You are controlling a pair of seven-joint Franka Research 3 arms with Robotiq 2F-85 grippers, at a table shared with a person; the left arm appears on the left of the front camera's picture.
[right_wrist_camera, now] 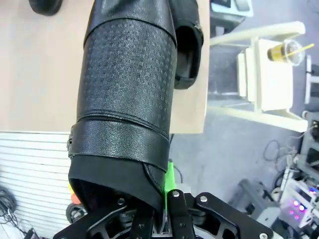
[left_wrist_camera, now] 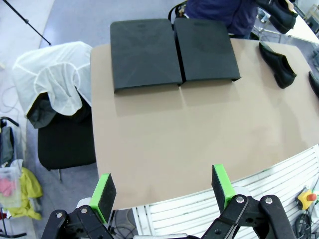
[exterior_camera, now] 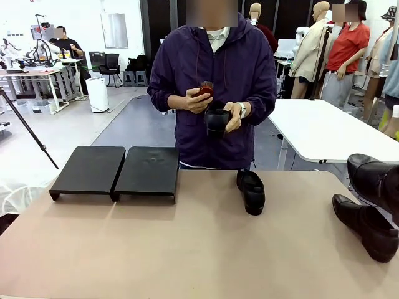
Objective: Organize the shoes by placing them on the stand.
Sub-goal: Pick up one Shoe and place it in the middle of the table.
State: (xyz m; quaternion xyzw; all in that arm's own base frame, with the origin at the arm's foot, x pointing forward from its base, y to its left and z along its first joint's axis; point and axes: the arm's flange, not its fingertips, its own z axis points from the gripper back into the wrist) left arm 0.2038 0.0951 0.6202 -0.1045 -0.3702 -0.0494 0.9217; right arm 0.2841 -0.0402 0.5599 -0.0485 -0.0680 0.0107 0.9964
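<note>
My right gripper [right_wrist_camera: 164,201] is shut on the heel rim of a black shoe [right_wrist_camera: 129,89], which hangs above the table's right end [exterior_camera: 374,179]. A second shoe [exterior_camera: 365,225] lies on the table just below it. A third shoe [exterior_camera: 251,190] lies near the far edge in front of the person, who holds another shoe [exterior_camera: 216,118] in one hand and a small dark-red brush [exterior_camera: 205,90] in the other. The black two-panel stand [exterior_camera: 115,169] sits at the far left with nothing on it. My left gripper [left_wrist_camera: 162,191] hangs open above the table's near edge, with nothing between its fingers.
A chair draped with white cloth [left_wrist_camera: 55,84] stands off the table's left end. A white table [exterior_camera: 324,128] stands behind on the right. Bare tabletop [exterior_camera: 187,249] stretches between the stand and the near edge.
</note>
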